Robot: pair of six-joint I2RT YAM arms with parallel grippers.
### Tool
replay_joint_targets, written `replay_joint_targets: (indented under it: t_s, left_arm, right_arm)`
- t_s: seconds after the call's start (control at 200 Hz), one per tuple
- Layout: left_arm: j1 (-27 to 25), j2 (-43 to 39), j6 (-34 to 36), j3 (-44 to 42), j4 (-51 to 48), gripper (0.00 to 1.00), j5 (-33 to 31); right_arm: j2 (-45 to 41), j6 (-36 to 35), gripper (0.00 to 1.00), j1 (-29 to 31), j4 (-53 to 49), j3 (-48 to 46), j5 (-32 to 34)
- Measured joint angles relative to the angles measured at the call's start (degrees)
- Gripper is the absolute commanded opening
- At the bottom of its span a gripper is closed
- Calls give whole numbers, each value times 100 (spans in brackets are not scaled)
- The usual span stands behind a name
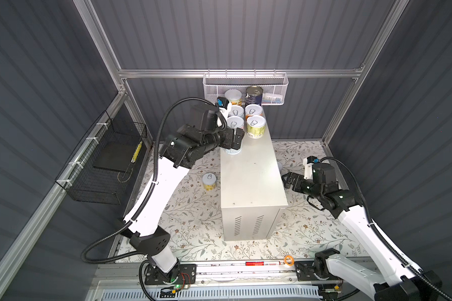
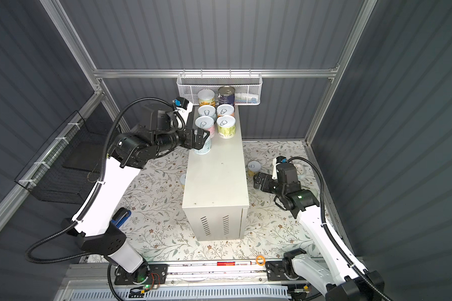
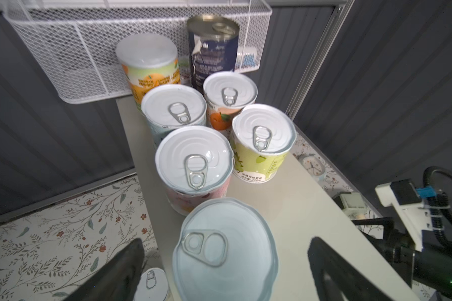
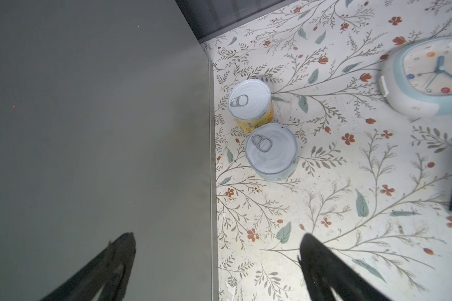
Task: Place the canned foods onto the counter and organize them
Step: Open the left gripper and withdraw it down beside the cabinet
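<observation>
left tool (image 3: 226, 241): jaws wide, one finger (image 3: 120, 271) on each side of the front can (image 3: 227, 273). A gap shows on both sides, so nothing is gripped.
front can: upright on the counter (image 1: 251, 177) top, near its left edge and just beside the pink can (image 3: 193, 166). It sits in line with it, so it reads as extending the left row.
packed block: navy can (image 1: 254, 96) and orange can (image 1: 233, 96) stand at the far end by the white mesh basket (image 1: 274, 86). Two pairs of short cans stand in front of them, and the green can (image 1: 256, 127) ends the right row. Tall cans at the back probably keep the short lids reachable.
free top: the near part of the counter is bare. The slot beside the front can, in front of the green can, looks like the next spot.
right tool (image 4: 218, 235): jaws wide, nothing between them. It is low beside the counter's right wall, aimed at the cans below.
still off the counter: yellow can (image 4: 251, 104) and pale can (image 4: 272, 152) are upright on the floral mat (image 4: 350, 208), just beside each other; can't tell if they touch. A lone can (image 1: 209, 181) stands on the mat left of the counter.
step: drop-off looks done on the left; on the right a pick looks to be setting up.
risk: the two mat cans are crowded and near the wall, so there is little finger room. The clock (image 4: 425, 75) is well apart.
</observation>
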Motion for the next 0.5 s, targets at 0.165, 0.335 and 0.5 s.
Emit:
replay_joint_targets:
  t_s: [0.165,0.335,0.5]
  left_arm:
    - [0,-734,61,-625,195,94,-446]
    - [0,-1325,52,-1445,267,89,-997]
    - [48,-1445,42,-2127,461,89,-1386]
  right_arm:
    - [-92,-2,99,0,-79,111,7]
    - [-101,-7,99,0,-142,197,42]
    - [-81,-7,99,-2,-214,310,48]
